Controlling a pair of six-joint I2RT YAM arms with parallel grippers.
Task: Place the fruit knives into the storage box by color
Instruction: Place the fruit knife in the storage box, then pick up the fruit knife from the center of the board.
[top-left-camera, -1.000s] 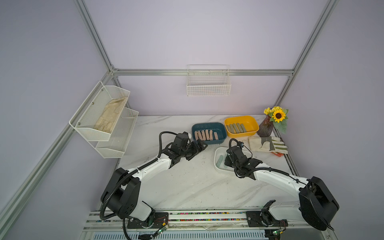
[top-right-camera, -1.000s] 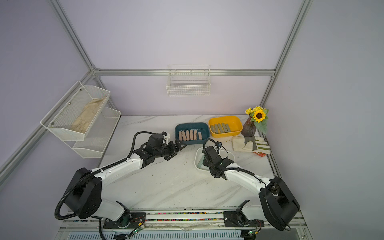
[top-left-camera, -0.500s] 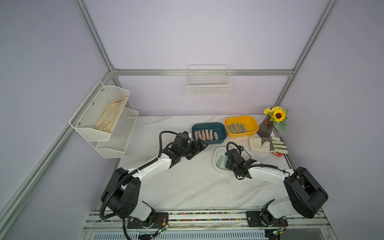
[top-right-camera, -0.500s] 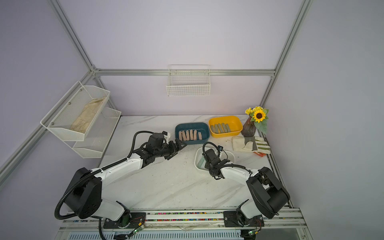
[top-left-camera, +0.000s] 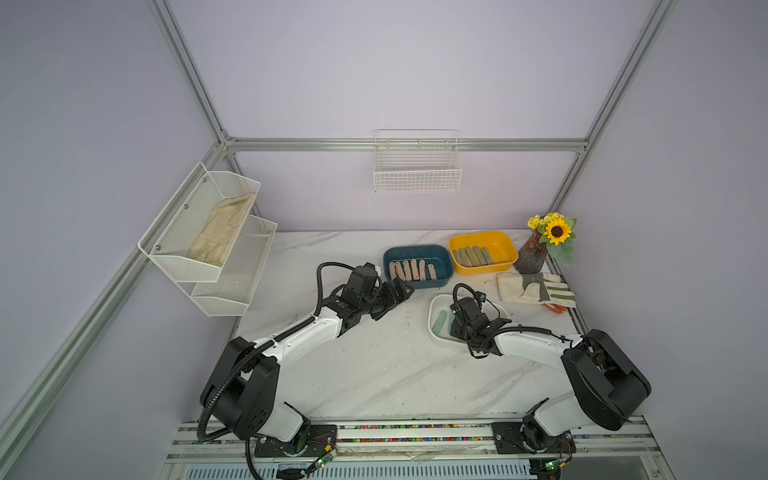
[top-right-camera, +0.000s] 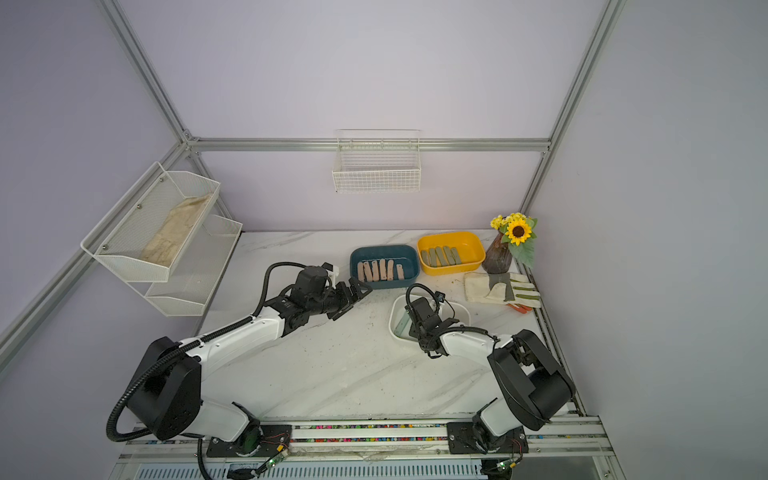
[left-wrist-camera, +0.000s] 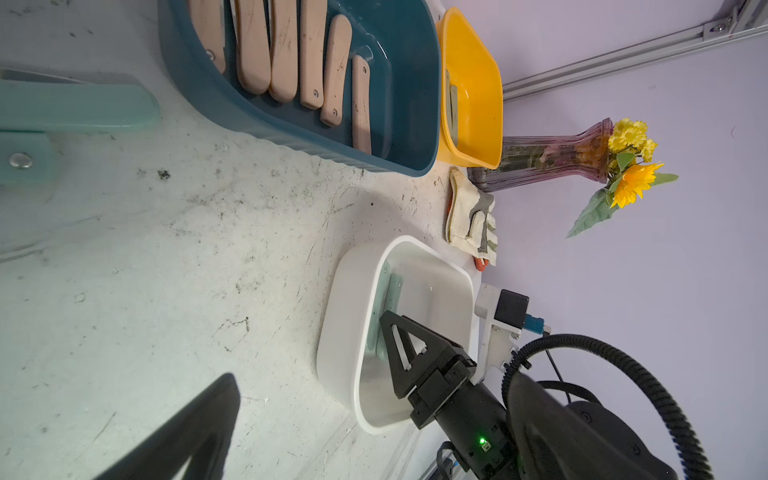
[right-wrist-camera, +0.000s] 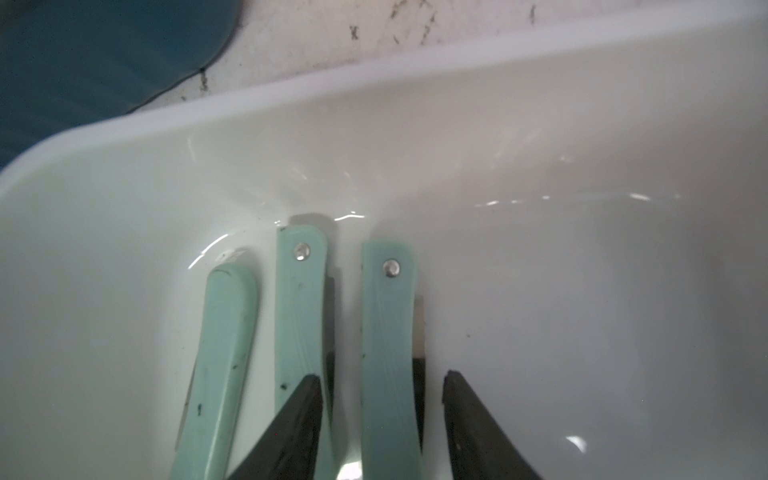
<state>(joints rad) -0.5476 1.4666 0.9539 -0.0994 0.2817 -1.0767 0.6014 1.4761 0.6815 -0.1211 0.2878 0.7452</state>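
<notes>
on the table (top-left-camera: 374, 374), pink knives (top-left-camera: 409, 270) are laid in the teal box (top-left-camera: 417, 249) and olive knives (top-left-camera: 471, 256) in the yellow box (top-left-camera: 505, 241). the left gripper (top-left-camera: 395, 303) is spread wide beside the teal box. in the white box (top-left-camera: 434, 305), the right gripper (right-wrist-camera: 381, 376) is parted around one of three mint knives (right-wrist-camera: 386, 324), which is left untouched.

Premises: a robot test booth, not a home. Plain lilac wall panels (top-left-camera: 415, 62) in an aluminium frame (top-left-camera: 407, 144). Two robot arms (top-left-camera: 299, 336) mounted on a rail (top-left-camera: 415, 434) at a marble-look table (top-left-camera: 374, 374). Wall-hung wire basket (top-left-camera: 417, 174), vase (top-left-camera: 530, 257).
</notes>
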